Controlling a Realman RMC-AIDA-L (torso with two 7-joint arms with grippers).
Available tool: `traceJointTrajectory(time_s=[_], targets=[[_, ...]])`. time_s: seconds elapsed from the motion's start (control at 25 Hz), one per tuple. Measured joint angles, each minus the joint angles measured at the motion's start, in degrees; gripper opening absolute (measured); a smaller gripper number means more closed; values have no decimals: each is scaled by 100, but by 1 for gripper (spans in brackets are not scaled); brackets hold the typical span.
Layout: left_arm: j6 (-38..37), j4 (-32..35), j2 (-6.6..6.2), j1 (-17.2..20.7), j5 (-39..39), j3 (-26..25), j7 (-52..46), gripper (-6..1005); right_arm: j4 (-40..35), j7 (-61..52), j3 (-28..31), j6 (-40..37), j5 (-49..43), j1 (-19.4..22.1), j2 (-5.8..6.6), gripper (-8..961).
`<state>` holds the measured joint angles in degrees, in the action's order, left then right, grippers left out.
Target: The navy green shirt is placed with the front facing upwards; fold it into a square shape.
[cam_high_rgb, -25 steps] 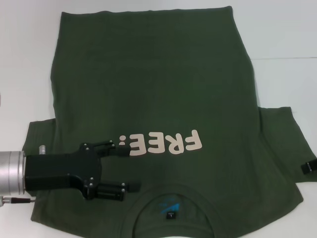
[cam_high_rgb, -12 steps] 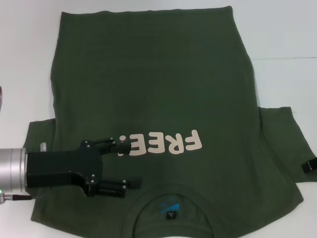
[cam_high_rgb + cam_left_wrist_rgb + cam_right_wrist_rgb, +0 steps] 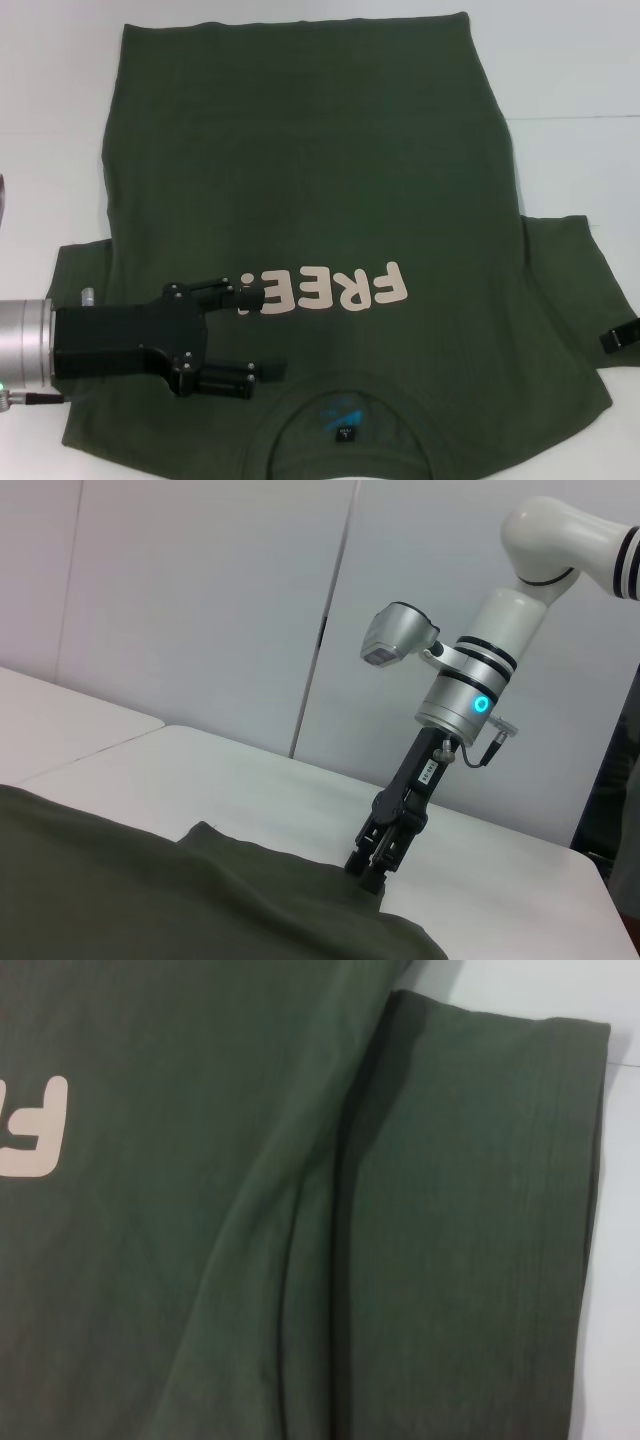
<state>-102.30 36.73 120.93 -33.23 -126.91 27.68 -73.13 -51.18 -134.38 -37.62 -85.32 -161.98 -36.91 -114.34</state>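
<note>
The navy green shirt [image 3: 330, 180] lies flat, front up, with its collar and blue neck label nearest me and cream "FREE!" lettering across the chest. My left gripper [image 3: 257, 332] is open and hovers low over the shirt's left chest, one finger by the "!" and the other near the collar. My right gripper [image 3: 620, 338] shows only as a black tip at the right sleeve's outer edge. In the left wrist view it [image 3: 375, 868] slants down to the left and touches the sleeve edge of the shirt [image 3: 150, 880]. The right wrist view shows the right sleeve [image 3: 470, 1210] and a letter "F".
The white table [image 3: 580, 80] surrounds the shirt, with a seam line at the right. The shirt's hem reaches the far edge of the view. The white right arm with a blue light [image 3: 480, 702] rises above the sleeve.
The left gripper has shifted very slightly towards the lettering. The right gripper's tip has crept a little inwards and down along the sleeve edge. The shirt has not moved.
</note>
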Motion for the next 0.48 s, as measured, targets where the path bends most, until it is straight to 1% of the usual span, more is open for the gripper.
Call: traceJointTrajectory(time_s=[0.48], targets=[[-1,0,0,1,0,0,0,946,41,-13,0,-6,-6,-12,5,655]])
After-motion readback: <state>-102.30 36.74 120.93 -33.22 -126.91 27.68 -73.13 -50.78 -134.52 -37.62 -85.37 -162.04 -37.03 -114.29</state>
